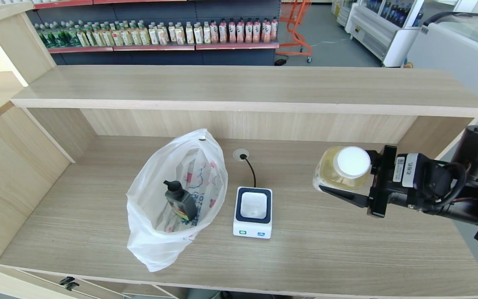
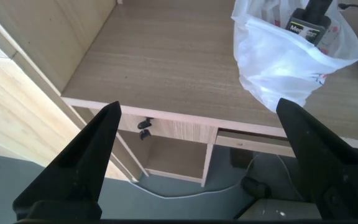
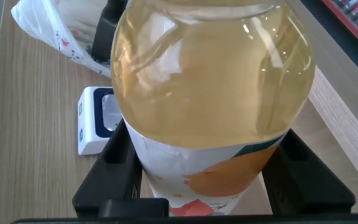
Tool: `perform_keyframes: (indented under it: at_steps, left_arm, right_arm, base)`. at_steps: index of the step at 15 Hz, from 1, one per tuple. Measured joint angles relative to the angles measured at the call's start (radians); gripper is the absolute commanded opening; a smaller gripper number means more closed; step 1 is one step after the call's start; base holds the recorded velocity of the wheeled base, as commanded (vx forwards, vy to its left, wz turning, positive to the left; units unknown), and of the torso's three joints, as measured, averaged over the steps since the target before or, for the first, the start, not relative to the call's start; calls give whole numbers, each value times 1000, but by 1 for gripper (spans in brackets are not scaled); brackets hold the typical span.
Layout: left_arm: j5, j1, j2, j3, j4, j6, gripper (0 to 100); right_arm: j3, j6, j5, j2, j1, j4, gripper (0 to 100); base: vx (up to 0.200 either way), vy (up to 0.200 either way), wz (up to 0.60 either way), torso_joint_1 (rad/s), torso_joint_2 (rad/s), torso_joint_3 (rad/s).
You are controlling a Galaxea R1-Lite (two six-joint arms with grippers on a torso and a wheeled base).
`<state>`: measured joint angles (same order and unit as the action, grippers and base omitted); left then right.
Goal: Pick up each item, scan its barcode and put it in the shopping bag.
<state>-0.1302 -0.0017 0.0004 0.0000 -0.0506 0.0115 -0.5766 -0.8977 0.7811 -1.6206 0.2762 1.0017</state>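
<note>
While our right gripper [image 3: 207, 180] clasps the bottle [image 1: 340, 168], we hold it above the right side of the counter [image 1: 326, 249].
We see the pale yellow, white-capped bottle well apart from the scanner [image 1: 253, 211], which sits just beside the shopping bag [image 1: 147, 232]; a dark bottle [image 1: 179, 201] stands inside that bag. Our left gripper [image 2: 197, 162] hangs past the counter's front edge near the bag, fingers spread wide with nothing between them.

Right gripper [image 1: 338, 182]: black. Clear bottle [image 1: 329, 172] between its fingers: pale yellow contents, white cap [image 1: 352, 162], white and orange label [image 3: 197, 180]. Scanner [image 1: 253, 211] beyond the fingertips: white body, dark blue top frame. Shopping bag [image 1: 156, 245] farther out: translucent white, pink and blue print. Dark bottle [image 1: 181, 201] inside it: black, multicoloured label. Counter [image 1: 326, 249]: light wood grain.
</note>
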Motion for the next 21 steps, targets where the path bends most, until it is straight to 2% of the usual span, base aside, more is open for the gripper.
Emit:
perform_keyframes:
  at_steps: [6, 13, 19, 21]
  left_arm:
    - [0, 0, 0, 0, 0, 0, 100]
    - [0, 0, 0, 0, 0, 1, 100]
    - [0, 0, 0, 0, 0, 0, 100]
    - [0, 0, 0, 0, 0, 1, 100]
  right_arm:
    - [-9, 31, 43, -43, 1, 1, 0]
    - [-56, 48, 91, -172, -7, 22, 0]
    - [-67, 46, 104, -314, -13, 221, 0]
    - [-75, 46, 102, -356, -16, 248, 0]
  base:
    - [0, 200, 0, 2, 2, 3]
    - [0, 0, 0, 0, 0, 0]
    - [0, 0, 0, 0, 0, 0]
    - [0, 0, 0, 0, 0, 0]
